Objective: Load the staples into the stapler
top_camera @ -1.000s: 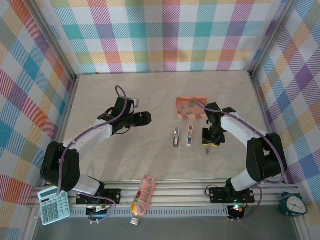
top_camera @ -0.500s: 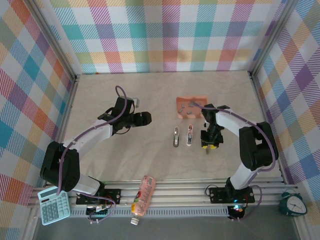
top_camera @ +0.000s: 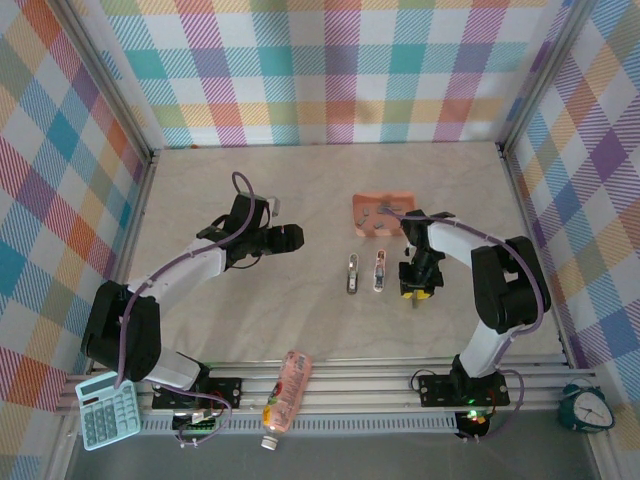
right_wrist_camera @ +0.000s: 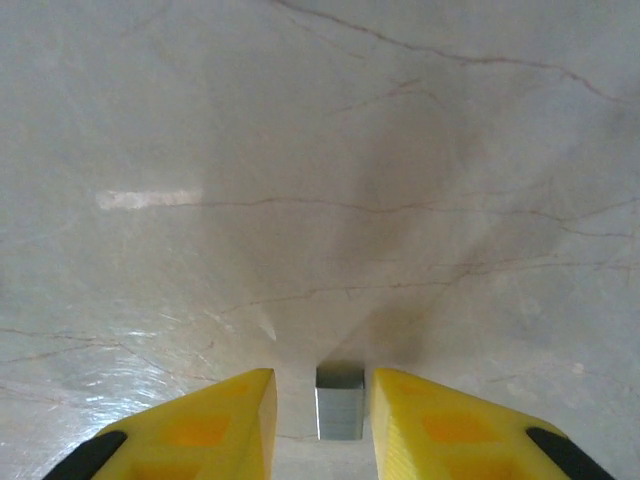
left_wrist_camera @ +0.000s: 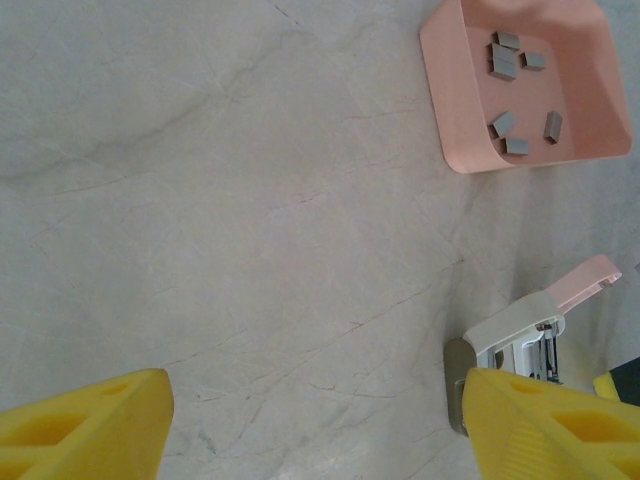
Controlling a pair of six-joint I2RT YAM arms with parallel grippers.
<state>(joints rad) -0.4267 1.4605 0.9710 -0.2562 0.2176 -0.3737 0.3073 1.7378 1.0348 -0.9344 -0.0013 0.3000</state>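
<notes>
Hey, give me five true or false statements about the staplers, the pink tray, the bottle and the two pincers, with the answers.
1. The pink tray holds several staple strips. True.
2. The left pincer is clamped on a stapler. False: it is wide open over bare table and holds nothing.
3. A single strip sits between the fingers of the right pincer. True.
4. There is just one stapler on the table. False: two staplers lie side by side in front of the tray.
5. The bottle lies inside the tray. False: it lies at the near edge, by the rail between the arm bases.
</notes>
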